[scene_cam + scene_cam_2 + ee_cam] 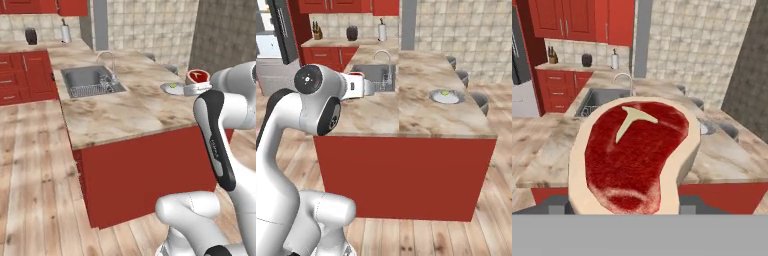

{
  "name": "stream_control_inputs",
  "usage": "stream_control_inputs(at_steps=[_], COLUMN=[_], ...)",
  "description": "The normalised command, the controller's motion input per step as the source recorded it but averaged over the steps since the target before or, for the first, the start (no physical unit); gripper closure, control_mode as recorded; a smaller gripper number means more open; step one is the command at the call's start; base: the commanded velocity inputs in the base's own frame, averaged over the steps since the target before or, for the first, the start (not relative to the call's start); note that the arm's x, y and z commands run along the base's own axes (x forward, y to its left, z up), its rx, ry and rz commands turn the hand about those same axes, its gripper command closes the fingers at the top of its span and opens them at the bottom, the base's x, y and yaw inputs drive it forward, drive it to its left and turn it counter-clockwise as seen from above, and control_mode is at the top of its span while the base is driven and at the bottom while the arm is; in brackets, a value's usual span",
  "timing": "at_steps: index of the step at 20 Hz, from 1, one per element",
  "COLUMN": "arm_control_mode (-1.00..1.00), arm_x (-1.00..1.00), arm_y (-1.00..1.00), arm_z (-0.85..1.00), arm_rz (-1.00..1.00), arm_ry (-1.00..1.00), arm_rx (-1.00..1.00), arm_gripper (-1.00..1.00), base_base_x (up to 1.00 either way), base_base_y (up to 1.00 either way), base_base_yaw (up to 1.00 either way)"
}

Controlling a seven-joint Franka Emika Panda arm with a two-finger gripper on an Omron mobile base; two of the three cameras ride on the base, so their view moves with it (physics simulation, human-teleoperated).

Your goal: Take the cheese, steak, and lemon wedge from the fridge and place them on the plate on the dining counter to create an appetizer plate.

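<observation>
The steak (634,152), red on top with a tan rim, sits close before the hand camera, and my gripper (198,81) is shut on it; the fingertips are hidden behind it. In the left base view the steak (198,76) hangs in front of the dining counter (125,112), just right of the plate (166,89). A small yellow-green lemon wedge (173,86) lies on the plate (446,99), as the right base view also shows of the lemon wedge (445,93). The fridge (282,30) stands far left with its dark door swung open. The cheese is out of view.
A steel sink (89,80) with a faucet (109,62) is set into the dining counter's far part. Stools (479,102) line the counter's right side. Red cabinets (25,75) and a wall counter with small items stand behind. Wooden floor lies around.
</observation>
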Motion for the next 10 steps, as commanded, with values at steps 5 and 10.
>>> stream_control_inputs(at_steps=[5,10], arm_control_mode=[1.00,1.00], arm_x=[0.00,0.00], arm_y=[0.00,0.00], arm_z=[0.00,0.00], arm_rz=[0.00,0.00], arm_ry=[0.00,0.00], arm_rx=[0.00,0.00], arm_gripper=[1.00,1.00], base_base_x=[0.00,0.05], base_base_y=[-1.00,-1.00], base_base_yaw=[-0.10,-0.07])
